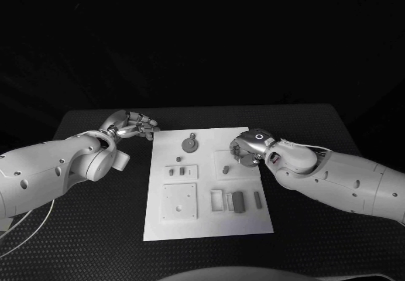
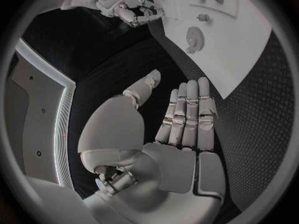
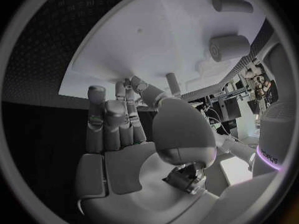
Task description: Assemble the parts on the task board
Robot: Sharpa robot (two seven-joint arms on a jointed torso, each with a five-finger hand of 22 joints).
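Task board (image 1: 206, 228) lies flat at table (image 1: 312, 246) centre, long side running 12 to 6. Grey parts on it: a gear (image 1: 191, 143) near the far edge, small pegs (image 1: 179, 171) at mid-left, bars (image 1: 238, 201) at about 4 o'clock. Right hand (image 1: 247, 147) hovers over the board's far-right corner at 1 o'clock, fingers mostly closed, empty. Left hand (image 1: 131, 124) sits off the board's far-left corner at 11 o'clock, fingers extended, holding nothing.

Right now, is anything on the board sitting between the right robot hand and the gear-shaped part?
Nothing visible. The right robot hand hovers over the task board's right side, the gear-shaped part lies to its left, and bare white board separates them.
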